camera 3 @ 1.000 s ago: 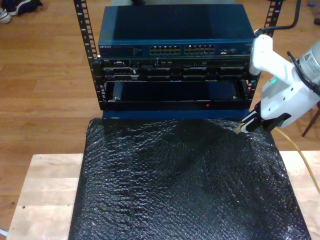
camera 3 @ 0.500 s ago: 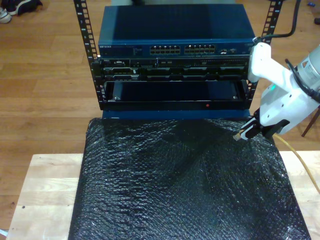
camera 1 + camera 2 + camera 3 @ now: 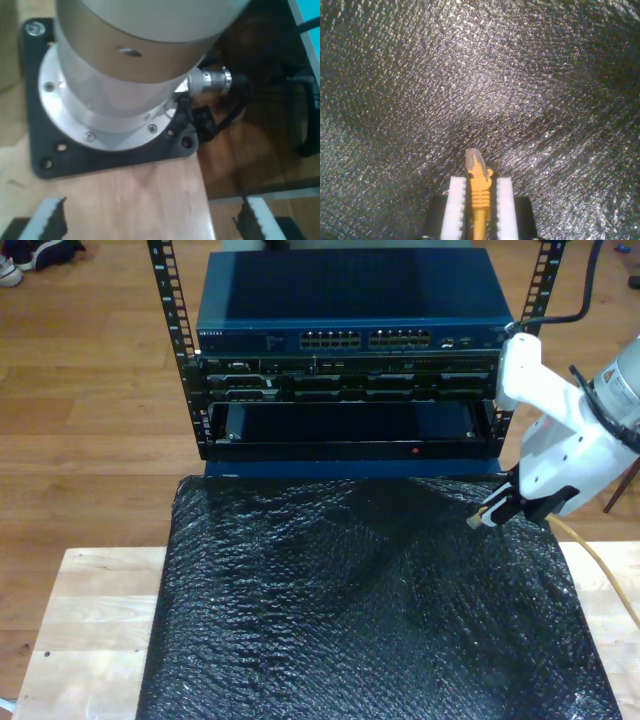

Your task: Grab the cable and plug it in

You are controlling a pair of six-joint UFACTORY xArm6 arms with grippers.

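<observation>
My second gripper [image 3: 479, 200] is clamped on the cable [image 3: 479, 197], just behind the plug [image 3: 474, 161], which sticks out ahead of the pads [image 3: 456, 205] above the black mat [image 3: 350, 620]. My first gripper [image 3: 150, 220] has its jaws apart and holds nothing; an arm base [image 3: 115, 95] lies ahead of it. The switch [image 3: 350, 325] with its ports [image 3: 365, 339] stands well ahead of the plug. I judge the grasp is done and the carry comes next. To do it well, keep the plug straight in the pads, line it with one port, and push slowly.

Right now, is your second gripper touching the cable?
Touching: the second wrist view shows my second gripper with both white pads pressed against the cable.
</observation>
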